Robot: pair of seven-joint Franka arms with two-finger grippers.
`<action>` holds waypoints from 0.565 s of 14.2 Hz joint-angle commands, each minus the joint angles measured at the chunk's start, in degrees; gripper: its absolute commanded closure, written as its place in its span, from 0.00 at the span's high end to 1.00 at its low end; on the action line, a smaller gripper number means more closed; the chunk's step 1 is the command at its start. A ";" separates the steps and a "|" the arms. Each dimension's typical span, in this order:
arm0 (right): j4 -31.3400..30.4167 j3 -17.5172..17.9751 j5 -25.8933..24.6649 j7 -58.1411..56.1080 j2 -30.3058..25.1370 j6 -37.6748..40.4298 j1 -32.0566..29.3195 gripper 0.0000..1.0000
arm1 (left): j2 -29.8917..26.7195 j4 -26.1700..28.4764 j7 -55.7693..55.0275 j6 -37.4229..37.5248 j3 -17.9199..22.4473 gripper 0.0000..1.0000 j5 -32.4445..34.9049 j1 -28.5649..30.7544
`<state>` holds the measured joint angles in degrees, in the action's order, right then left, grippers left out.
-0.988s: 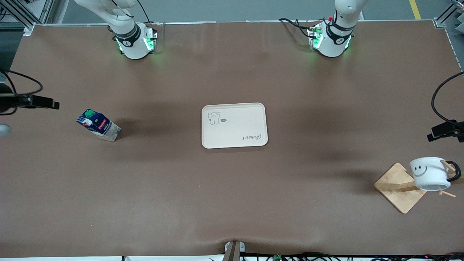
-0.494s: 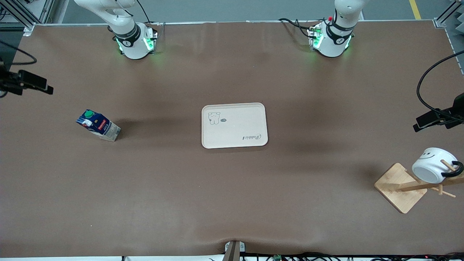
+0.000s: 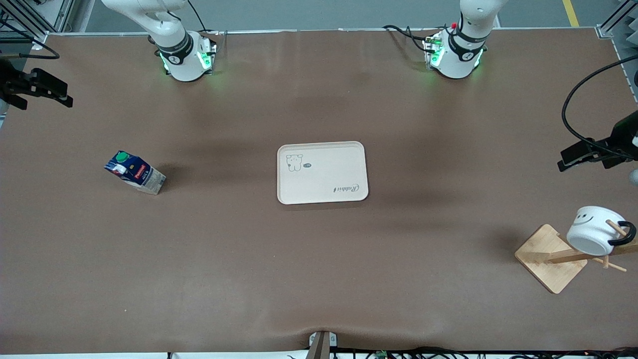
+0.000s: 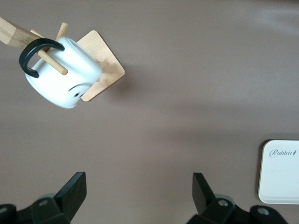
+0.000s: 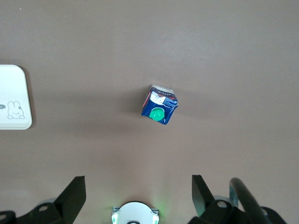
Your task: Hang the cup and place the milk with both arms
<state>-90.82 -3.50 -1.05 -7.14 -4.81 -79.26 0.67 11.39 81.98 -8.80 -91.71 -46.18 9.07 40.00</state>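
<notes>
The white cup (image 3: 594, 230) with the smiley face hangs tilted by its black handle on a peg of the wooden rack (image 3: 548, 257) at the left arm's end of the table. It also shows in the left wrist view (image 4: 63, 74). My left gripper (image 3: 573, 155) is open and empty over bare table beside the rack, its own view showing the spread fingers (image 4: 138, 193). The dark blue milk (image 3: 134, 172) stands on the table toward the right arm's end, green cap up (image 5: 160, 105). My right gripper (image 3: 57, 93) is open and empty over the table's edge (image 5: 138, 195).
A cream tray (image 3: 322, 172) with a small animal drawing lies at the table's middle, between milk and rack; its edge shows in both wrist views (image 4: 280, 172) (image 5: 14, 98). The right arm's green-lit base (image 5: 135, 214) is under the right gripper's view.
The left gripper has drawn away from the cup toward the table's middle, and the cup has swung on its peg. The right gripper has moved away from the milk toward the arms' bases.
</notes>
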 commanded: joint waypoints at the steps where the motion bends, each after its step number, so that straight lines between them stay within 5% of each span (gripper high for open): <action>1: -0.94 -0.01 -0.80 -2.35 -0.73 -0.54 -0.66 1.00 | -5.05 0.46 0.37 4.25 12.30 1.00 -1.42 -12.79; 6: -0.85 -0.10 -0.27 -2.44 -0.02 -0.54 -2.16 1.00 | -11.38 5.72 0.19 6.90 34.18 1.00 -8.62 -33.71; 8: -0.67 -0.10 -0.44 -2.44 0.33 -0.46 -2.16 1.00 | -14.02 8.80 0.10 6.64 39.05 1.00 -8.72 -39.37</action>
<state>-91.19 -3.95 -1.09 -8.61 -4.44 -79.34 -0.85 1.65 85.88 -8.83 -84.61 -11.44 1.53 5.03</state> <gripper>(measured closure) 0.000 0.000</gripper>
